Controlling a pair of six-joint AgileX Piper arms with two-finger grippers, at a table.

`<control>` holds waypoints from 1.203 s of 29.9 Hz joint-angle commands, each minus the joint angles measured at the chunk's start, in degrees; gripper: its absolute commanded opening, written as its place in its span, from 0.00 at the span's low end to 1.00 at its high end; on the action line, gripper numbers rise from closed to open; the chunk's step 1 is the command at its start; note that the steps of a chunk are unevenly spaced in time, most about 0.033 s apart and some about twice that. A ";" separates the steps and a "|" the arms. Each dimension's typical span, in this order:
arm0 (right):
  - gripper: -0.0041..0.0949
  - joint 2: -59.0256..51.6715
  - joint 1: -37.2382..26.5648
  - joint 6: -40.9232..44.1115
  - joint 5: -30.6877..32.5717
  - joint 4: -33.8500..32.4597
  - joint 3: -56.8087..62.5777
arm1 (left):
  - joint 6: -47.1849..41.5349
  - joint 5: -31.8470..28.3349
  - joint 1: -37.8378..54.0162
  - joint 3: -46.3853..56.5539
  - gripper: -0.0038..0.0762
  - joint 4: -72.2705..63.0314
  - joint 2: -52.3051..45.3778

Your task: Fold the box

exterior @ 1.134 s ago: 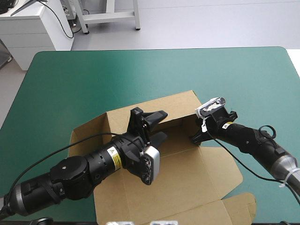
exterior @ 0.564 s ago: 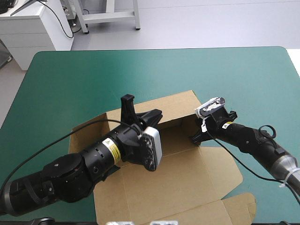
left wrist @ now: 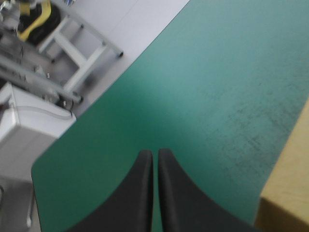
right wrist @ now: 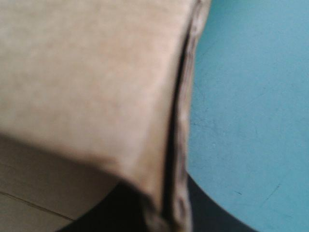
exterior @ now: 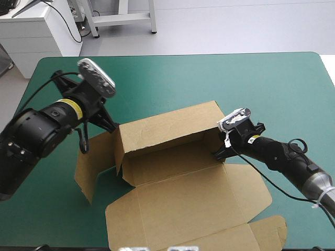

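Two claws: right gripper (exterior: 218, 153) pinches the three-o'clock wall of the box (exterior: 183, 196); left gripper (left wrist: 155, 154), clenched empty, hovers at ten o'clock.

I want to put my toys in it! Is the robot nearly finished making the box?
Not nearly. Done: the box's long back wall stands up. In hand: the right gripper is shut on that wall's right end; the left gripper is shut on nothing, over the teal-green cover beside the box. Left: the side flaps aren't tucked, and the front panel lies flat.
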 commanded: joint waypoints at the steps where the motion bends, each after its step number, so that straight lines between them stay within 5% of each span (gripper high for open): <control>1: 0.04 -1.41 -0.20 12.23 -0.59 -13.63 -3.11 | -4.97 -1.82 9.50 -2.08 0.07 -4.34 -1.80; 5: 0.04 -1.41 -0.20 32.00 5.76 -35.96 -7.22 | -8.16 0.67 16.22 -2.08 0.07 -7.08 -1.93; 9: 0.04 -1.41 -0.20 38.97 13.84 -44.28 -10.57 | -8.40 4.72 17.64 -2.08 0.07 -6.49 -2.02; 29: 0.02 -1.00 -0.20 34.73 33.27 -36.03 -17.39 | -8.40 6.75 17.64 -2.08 0.04 -4.75 -2.02; 36: 0.02 8.16 -0.20 34.44 42.14 -35.12 -27.09 | -8.40 7.08 17.64 -2.08 0.04 -4.54 -2.02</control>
